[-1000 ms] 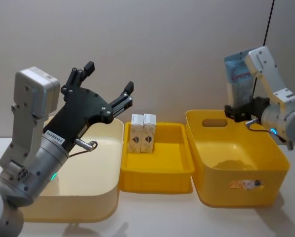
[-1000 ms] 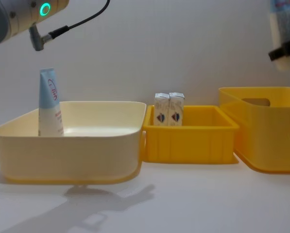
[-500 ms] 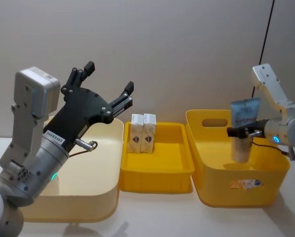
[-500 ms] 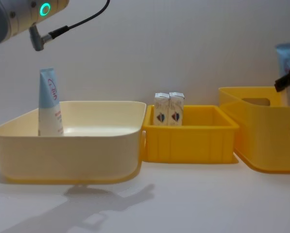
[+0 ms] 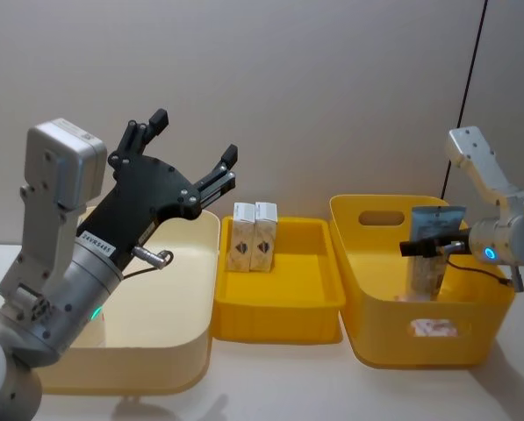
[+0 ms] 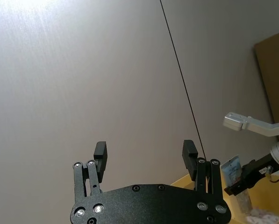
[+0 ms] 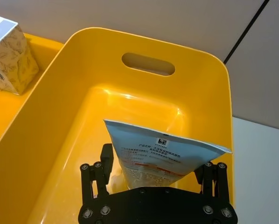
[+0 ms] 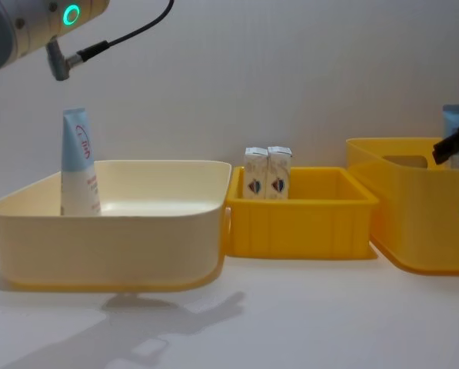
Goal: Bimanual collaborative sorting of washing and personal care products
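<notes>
My right gripper point(image 5: 428, 247) is open around a pale-blue-and-white squeeze tube point(image 5: 434, 263), upright and low inside the deep yellow bin point(image 5: 437, 342). In the right wrist view the tube point(image 7: 165, 154) sits between the jaws of the right gripper point(image 7: 154, 176) above the bin floor. Its crimped top point(image 8: 455, 117) pokes over the bin rim in the chest view. A second tube point(image 8: 77, 163) stands in the cream bin point(image 8: 106, 246). Two white cartons point(image 5: 254, 237) stand side by side in the shallow yellow tray point(image 5: 279, 311). My left gripper point(image 5: 195, 136) hangs open and raised above the cream bin.
The three bins stand in a row on the white table: cream bin point(image 5: 174, 351) on the left, tray in the middle, deep bin on the right. A plain wall rises close behind them. Bare table lies in front point(image 8: 291, 315).
My right gripper has come down with the tube from high above the deep yellow bin to inside it. The left arm has not moved.
</notes>
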`<act>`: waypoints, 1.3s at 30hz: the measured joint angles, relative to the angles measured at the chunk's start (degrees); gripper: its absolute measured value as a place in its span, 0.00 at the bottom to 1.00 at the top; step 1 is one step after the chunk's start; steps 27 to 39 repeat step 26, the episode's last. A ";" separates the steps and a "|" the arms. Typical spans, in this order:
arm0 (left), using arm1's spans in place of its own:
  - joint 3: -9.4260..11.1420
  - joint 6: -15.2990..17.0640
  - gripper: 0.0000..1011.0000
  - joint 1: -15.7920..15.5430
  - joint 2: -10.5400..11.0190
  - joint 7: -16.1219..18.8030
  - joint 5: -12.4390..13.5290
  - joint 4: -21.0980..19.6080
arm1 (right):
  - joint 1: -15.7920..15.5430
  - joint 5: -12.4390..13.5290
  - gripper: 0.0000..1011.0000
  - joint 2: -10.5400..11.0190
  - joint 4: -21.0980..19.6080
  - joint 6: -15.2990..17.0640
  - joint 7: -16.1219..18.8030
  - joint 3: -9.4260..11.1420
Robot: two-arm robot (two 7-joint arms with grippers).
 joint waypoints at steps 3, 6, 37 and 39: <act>0.00 0.00 0.99 0.00 0.00 0.00 0.00 0.00 | 0.19 0.06 0.99 -0.07 0.52 0.21 0.20 0.04; 0.00 0.00 0.99 0.00 0.00 0.00 0.00 0.00 | 0.31 0.10 0.99 -0.11 0.85 0.36 0.31 0.07; 0.00 0.00 0.99 0.00 0.00 0.00 0.01 0.00 | 0.75 0.22 0.99 -0.30 2.01 0.90 0.67 0.18; 0.00 0.00 0.99 0.00 0.00 0.00 0.01 0.00 | 0.75 0.22 0.99 -0.30 2.01 0.90 0.67 0.18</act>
